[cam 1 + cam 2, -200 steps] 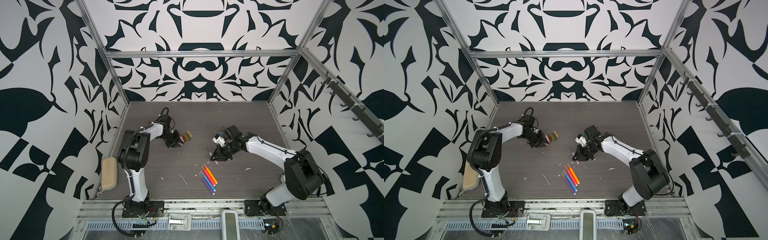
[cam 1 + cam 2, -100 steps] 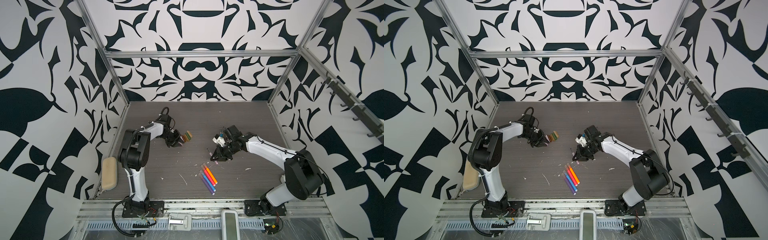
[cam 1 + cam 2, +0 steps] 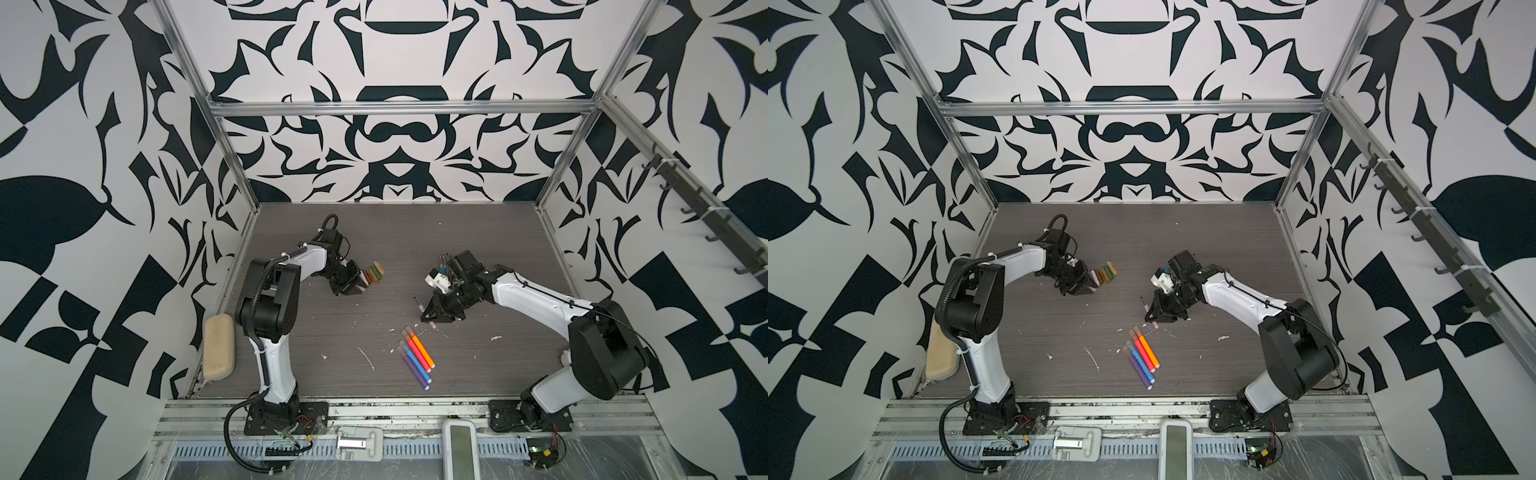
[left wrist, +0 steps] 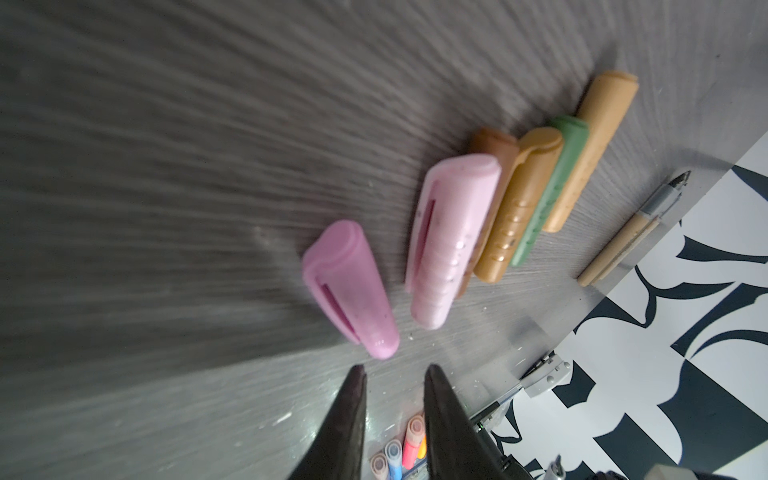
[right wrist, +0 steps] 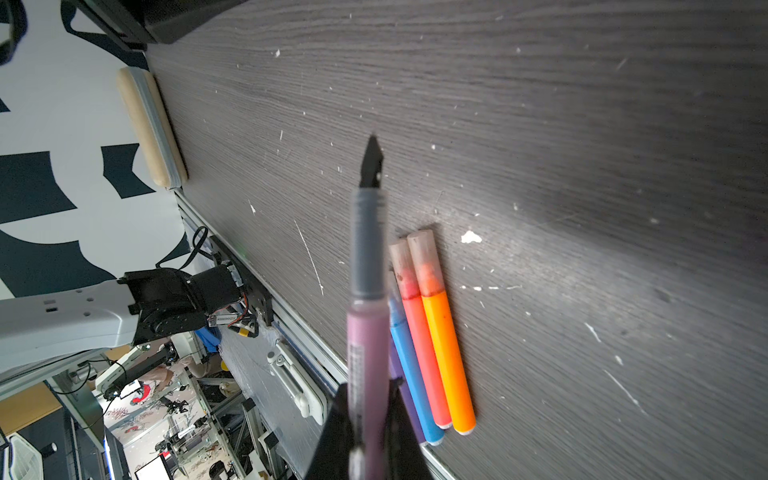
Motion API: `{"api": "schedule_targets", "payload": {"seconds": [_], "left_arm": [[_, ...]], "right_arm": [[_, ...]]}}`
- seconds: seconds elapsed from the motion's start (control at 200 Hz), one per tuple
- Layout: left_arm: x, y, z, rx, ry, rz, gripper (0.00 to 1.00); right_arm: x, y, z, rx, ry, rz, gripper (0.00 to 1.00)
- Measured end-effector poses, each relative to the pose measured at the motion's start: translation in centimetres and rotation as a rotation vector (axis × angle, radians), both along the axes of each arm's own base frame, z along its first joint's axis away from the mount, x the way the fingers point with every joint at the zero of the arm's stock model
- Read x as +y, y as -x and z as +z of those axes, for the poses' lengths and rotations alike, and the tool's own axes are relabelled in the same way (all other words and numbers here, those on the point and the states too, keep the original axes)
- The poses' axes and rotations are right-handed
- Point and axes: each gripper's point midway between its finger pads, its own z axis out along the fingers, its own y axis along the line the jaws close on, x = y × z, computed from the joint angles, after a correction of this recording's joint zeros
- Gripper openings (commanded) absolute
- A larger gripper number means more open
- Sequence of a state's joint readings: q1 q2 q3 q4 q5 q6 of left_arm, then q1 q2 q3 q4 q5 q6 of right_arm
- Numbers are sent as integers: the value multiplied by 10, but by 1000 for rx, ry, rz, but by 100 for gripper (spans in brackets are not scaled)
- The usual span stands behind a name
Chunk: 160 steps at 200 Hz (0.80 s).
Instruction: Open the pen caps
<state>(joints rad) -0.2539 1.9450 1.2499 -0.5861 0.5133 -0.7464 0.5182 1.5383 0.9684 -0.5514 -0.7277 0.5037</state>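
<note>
Left end effector (image 3: 354,289) first: it's low over the table (image 3: 457,232), left of centre in both top views, and on its wrist camera I see the two fingers parted with nothing between them. Right end effector (image 3: 430,318) sits right of centre, clamped on a mauve pen (image 5: 365,332) with its cap off; the dark nib pokes out ahead of the fingers.

Working down in size, the beige pencil case (image 3: 218,352) lies at the table's left edge, lower left of the frame. Four markers (image 3: 415,358), orange, coral, blue and purple, lie side by side in the lower middle, just below the right end effector.

Now the pen caps (image 3: 372,272): a tight row of tan, green, tan, brown and pale pink, lying just right of the left end effector. One brighter pink cap (image 4: 349,286) lies apart from that row, right by the parted fingertips. I can't tell whether it touches them.
</note>
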Motion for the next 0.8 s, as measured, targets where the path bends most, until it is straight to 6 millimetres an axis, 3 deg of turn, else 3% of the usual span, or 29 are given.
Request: {"api": "schedule_targets", "payload": {"seconds": [0.1, 0.215, 0.395, 0.585, 0.8], "left_arm": [[3, 0, -2, 0, -18, 2, 27], [6, 0, -4, 4, -43, 15, 17], [10, 2, -5, -9, -56, 46, 16], [14, 2, 3, -36, -65, 76, 0], [16, 3, 1, -33, -69, 82, 0]], "right_arm": [[-1, 1, 0, 3, 3, 1, 0], [-1, 2, -1, 7, 5, 2, 0], [-2, 3, -2, 12, 13, 0, 0], [-3, 3, -3, 16, 20, -1, 0], [-4, 3, -3, 13, 25, -3, 0]]}}
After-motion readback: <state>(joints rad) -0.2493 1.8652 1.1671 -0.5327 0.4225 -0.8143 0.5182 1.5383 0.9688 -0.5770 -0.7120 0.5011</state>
